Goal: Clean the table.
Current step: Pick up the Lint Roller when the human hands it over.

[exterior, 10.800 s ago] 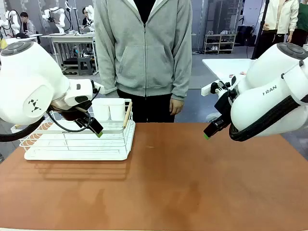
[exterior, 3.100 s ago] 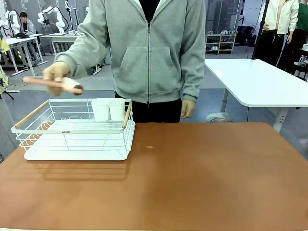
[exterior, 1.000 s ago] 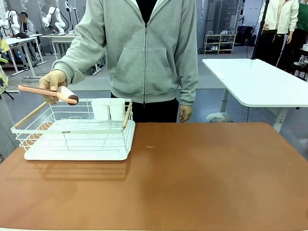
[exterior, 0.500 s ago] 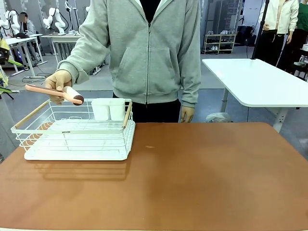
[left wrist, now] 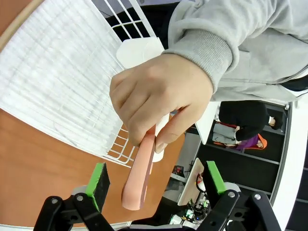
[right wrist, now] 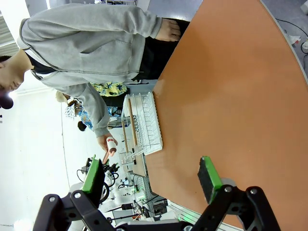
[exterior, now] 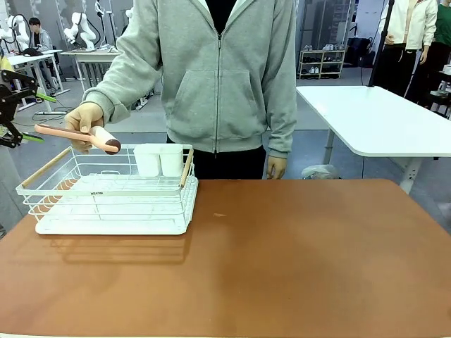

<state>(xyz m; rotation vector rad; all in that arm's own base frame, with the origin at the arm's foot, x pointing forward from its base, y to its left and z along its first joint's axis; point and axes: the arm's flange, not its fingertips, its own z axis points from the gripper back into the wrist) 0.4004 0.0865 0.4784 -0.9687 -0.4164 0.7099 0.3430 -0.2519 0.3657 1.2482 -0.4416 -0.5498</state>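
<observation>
Person's hand (left wrist: 159, 101) offers pink-handled, white-headed roller (left wrist: 139, 175) handle-first, prob. so left tool (left wrist: 156, 179), jaws wide, can take it; handle end betw. its pads, seemingly no contact; right tool (right wrist: 150, 177) wide, empty; reddish-brown matte counter (exterior: 282, 267) spreads below, awaiting cleaning.

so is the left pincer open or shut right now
open: the left pincer has its green pads wide apart, clear of the pink handle

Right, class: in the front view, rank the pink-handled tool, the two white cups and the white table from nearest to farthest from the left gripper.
1. The pink-handled tool, in the person's hand, beside the left gripper.
2. The white cups, in the rack, toward the middle.
3. The white table, far off at picture right.
</observation>
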